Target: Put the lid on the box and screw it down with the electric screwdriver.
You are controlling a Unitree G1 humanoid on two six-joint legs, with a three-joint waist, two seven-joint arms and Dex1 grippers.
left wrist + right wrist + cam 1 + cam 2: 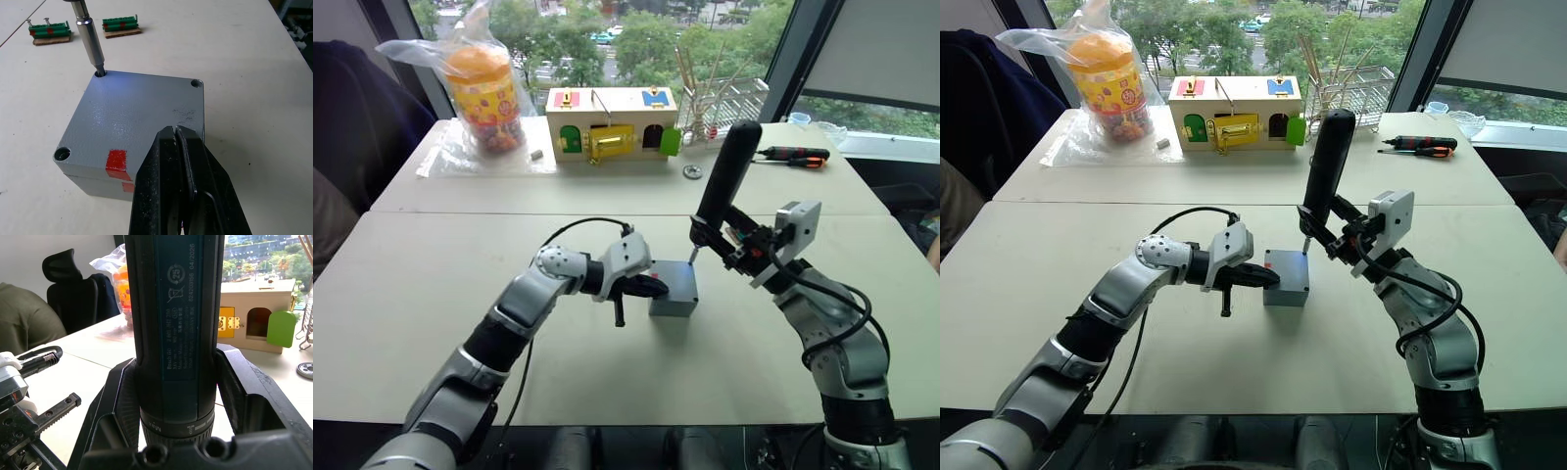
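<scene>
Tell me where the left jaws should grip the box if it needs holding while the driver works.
Grip the box by two opposite side walls, low, coming from the robot's left. The walls are flat and parallel, and the lid must stay free because the screwdriver bit sits in a far corner hole.

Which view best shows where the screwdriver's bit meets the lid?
The left wrist view: the bit sits in a corner hole of the lid. The eye views show it small; the right wrist view shows the electric screwdriver's body.

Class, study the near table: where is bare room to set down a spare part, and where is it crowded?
Bare room: the table left of the left claw, and the near strip before the box. Crowded: around the box, with both claws and the electric screwdriver.
</scene>
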